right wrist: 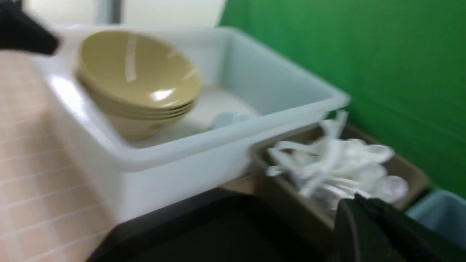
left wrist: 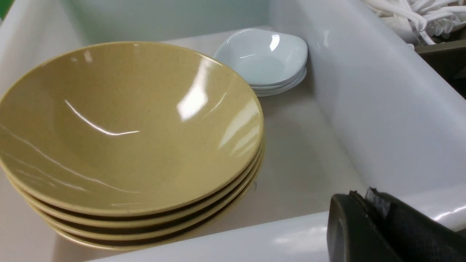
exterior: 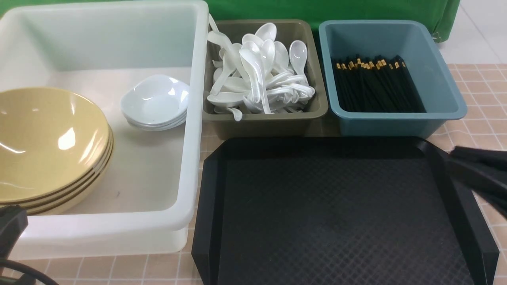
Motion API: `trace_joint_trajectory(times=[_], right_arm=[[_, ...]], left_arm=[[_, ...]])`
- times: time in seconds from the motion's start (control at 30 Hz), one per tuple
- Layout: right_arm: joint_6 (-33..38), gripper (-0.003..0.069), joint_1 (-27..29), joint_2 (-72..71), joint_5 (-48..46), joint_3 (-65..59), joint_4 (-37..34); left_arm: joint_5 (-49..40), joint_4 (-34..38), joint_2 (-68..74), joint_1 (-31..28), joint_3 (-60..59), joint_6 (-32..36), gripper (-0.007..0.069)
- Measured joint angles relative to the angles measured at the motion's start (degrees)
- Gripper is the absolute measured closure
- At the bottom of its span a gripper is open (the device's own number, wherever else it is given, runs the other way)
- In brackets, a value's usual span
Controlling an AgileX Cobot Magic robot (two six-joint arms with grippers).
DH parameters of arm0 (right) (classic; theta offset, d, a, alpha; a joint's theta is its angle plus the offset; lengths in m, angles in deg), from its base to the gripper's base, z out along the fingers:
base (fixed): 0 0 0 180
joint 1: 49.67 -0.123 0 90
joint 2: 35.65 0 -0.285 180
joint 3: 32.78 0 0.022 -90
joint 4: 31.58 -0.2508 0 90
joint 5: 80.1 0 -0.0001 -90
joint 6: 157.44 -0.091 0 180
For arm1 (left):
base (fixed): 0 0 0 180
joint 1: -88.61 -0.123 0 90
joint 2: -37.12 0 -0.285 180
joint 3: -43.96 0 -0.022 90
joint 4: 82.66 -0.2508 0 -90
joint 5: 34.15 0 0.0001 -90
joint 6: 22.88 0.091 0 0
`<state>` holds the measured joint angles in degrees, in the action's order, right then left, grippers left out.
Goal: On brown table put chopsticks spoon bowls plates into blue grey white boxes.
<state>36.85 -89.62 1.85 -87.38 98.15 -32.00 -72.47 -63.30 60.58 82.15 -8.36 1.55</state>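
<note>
Black tray (exterior: 324,209) bare; bowls (exterior: 47,146) nearest the left pincer (left wrist: 367,225), chopsticks (exterior: 376,85) lengthwise beyond the right pincer (exterior: 475,166); both closed, empty.

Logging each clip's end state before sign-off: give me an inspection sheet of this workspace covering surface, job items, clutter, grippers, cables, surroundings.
Surface: brown table, tiled pattern, bare where it shows.
Bowls: yellow bowls stacked in the white tub.
Plates: white plates stacked in the same tub, beside the bowls.
Spoons: white spoons piled in the grey box.
Chopsticks: black chopsticks lying in the blue box.
Clutter: black tray, nothing on it.
Grippers: left gripper shut, holding nothing, at the tub's near rim; right gripper shut, holding nothing, at the tray's right edge.
Cables: dark cable at the near left corner.
Surroundings: green backdrop behind the boxes.
</note>
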Motion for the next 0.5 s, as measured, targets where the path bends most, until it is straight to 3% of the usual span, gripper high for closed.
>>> trace_joint_trajectory(times=[0.1, 0.2, 0.23, 0.27, 0.3, 0.4, 0.5], right_arm=[[-3.7, 0.0624, 6.6, -4.3, 7.3, -6.6, 0.1], [-10.1, 0.0624, 18.9, -12.5, 13.3, -18.0, 0.1], [-10.4, 0.0624, 19.6, -13.0, 13.5, -19.1, 0.1], [-12.9, 0.0624, 25.1, -16.8, 13.3, -23.2, 0.1], [-13.2, 0.0624, 25.8, -17.2, 13.2, -23.2, 0.1], [-18.5, 0.0624, 34.8, -23.7, 9.7, -28.4, 2.5], [-25.1, 0.0624, 41.8, -29.0, 2.6, -29.8, 5.1]], left_arm=[[0.0, 0.0, 0.0, 0.0, 0.0, 0.0, 0.0623], [0.0, 0.0, 0.0, 0.0, 0.0, -0.1, 0.0623], [0.0, 0.0, 0.0, 0.0, 0.0, -0.1, 0.0623], [0.0, 0.0, 0.0, 0.0, 0.0, -0.1, 0.0623], [0.0, 0.0, 0.0, 0.0, 0.0, -0.1, 0.0623], [0.0, 0.0, 0.0, 0.0, 0.0, -0.1, 0.0623], [0.0, 0.0, 0.0, 0.0, 0.0, -0.1, 0.0623]])
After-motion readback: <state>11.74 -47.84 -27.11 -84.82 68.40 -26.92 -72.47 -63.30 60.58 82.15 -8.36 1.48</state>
